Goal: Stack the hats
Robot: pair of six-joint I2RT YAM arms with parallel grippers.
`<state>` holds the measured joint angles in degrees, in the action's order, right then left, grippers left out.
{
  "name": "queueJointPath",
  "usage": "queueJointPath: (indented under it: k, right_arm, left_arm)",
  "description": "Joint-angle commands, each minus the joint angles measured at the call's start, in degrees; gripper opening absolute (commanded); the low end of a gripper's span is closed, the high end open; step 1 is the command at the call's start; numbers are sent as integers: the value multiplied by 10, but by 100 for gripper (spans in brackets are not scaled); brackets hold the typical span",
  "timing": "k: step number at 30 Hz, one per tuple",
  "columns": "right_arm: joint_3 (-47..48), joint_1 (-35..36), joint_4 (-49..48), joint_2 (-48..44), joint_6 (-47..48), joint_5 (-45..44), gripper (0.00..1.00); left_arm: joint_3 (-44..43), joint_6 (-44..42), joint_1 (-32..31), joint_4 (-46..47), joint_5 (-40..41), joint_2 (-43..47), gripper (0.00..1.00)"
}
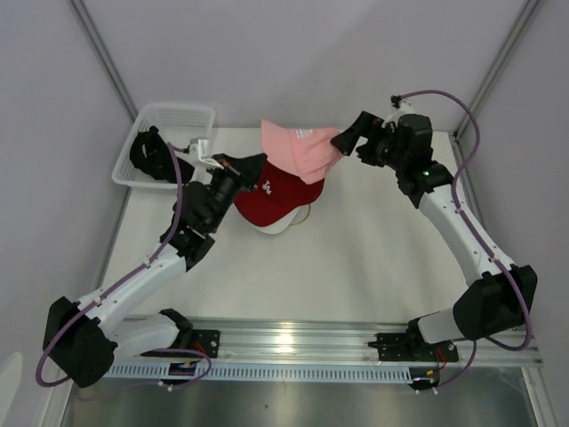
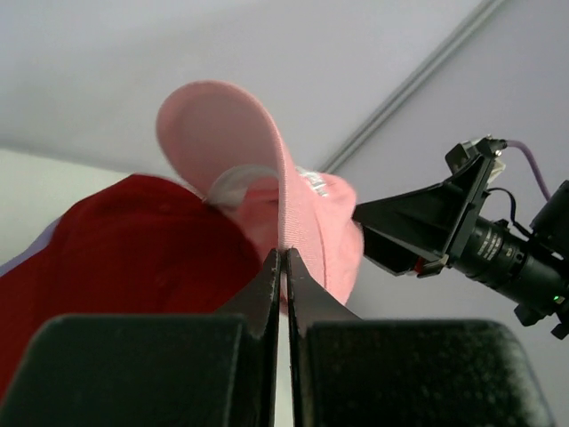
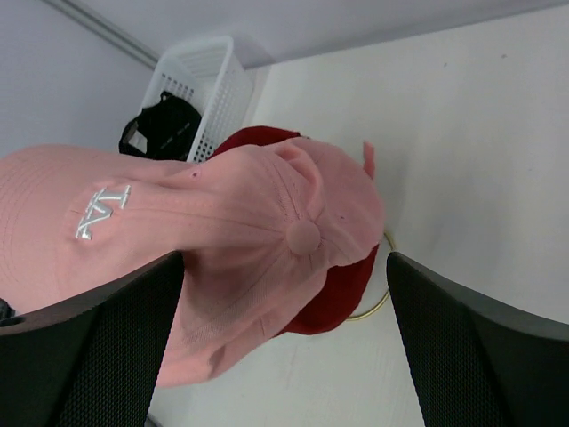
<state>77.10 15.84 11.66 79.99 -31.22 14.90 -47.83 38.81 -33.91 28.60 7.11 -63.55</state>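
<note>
**A:** so where's the pink cap [image 1: 298, 147] sitting?

**B:** It's up off the table [image 1: 373, 249], tilted and draped over the back of the red cap [image 1: 276, 196]. In the left wrist view they look like they touch, pink lapping over red. There's a silver logo on the pink front panel and you can see the button on top from the right wrist cam.

**A:** who's got it?

**B:** The left gripper [image 2: 283, 258]. Its 2 fingers are pinched tight on the edge of the pink fabric, basically no gap. The right gripper [image 3: 284, 258] is spread wide, 1 finger on each side of the crown, not squeezing anything.

**A:** and the red one?

**B:** Mid-table on top of something whitish, can't tell exactly what. A gold ring [image 3: 378, 307] pokes out from under it on the tabletop.

**A:** anything else around?

**B:** A white basket [image 1: 169, 116] in the far left corner with 1 black cap [image 1: 151, 156] inside, well apart from the other 2.
</note>
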Motion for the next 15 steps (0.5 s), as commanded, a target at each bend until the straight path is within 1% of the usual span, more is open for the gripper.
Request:
queueJointPath:
  k: [1,3,4,5,7,8,9,11,12,14,15]
  right_arm:
    - [47,38,-28,45,1,3,100]
    - [74,53,-19,81,-2,4,100]
    - [79,70,-19,91,-2,6,100]
    - [83,78,-21,100,-2,5,100]
    - [90,93,-24,119,-2,-1,99]
    - [92,105,-26,124,-1,-3,98]
    - [92,111,-30,126,1,-3,91]
    - [93,124,-34,130,15,-7,81]
    - [95,128,-31,131,20,-12,69]
    - [100,132,-23,133,31,-18,56]
    - [102,133,-18,134,40,-15,45]
  left_arm:
    - [53,21,-5,-1,75,41,1]
    - [77,28,-5,-4,76,66,0]
    - [100,29,-5,0,71,78,1]
    - [100,32,-6,-5,75,84,1]
    - [128,42,-7,-7,80,97,1]
    - [136,47,-7,-8,87,104,1]
    - [149,44,-7,-7,87,117,1]
    - [162,43,-7,-15,84,130,1]
    - [170,39,-7,-19,78,141,1]
    - [176,37,-7,-29,73,150,1]
    - [179,42,-6,-40,78,156,1]
